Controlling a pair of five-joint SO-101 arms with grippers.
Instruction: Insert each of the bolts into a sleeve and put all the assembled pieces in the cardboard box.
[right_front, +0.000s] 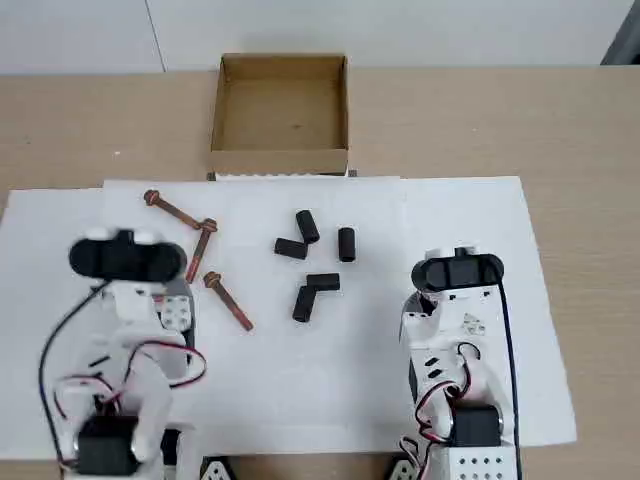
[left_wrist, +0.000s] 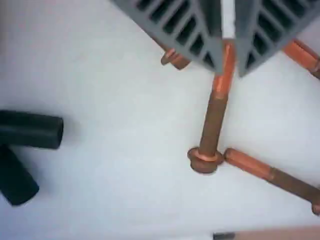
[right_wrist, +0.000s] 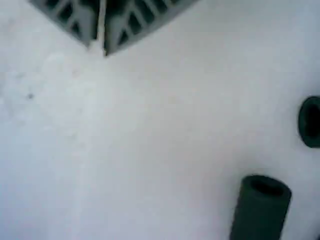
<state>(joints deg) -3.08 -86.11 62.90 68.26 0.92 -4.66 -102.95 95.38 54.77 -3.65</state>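
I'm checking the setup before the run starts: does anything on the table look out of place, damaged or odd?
Nothing looks spilled or damaged. Bolts and five sleeves lie on the white paper, the bolts partly hidden by the left arm. The cardboard box sits upright and empty.

Bolts (right_front: 228, 300) copper-brn, sleeves (right_front: 346, 243) blk, cardboard box (right_front: 280, 160) brn, paper (right_front: 330, 380) wht.

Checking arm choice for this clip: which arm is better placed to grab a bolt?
Left. The left claw hangs directly over a bolt, three more bolts lying close by. The right claw sits over bare paper beside sleeves, away from the bolts.
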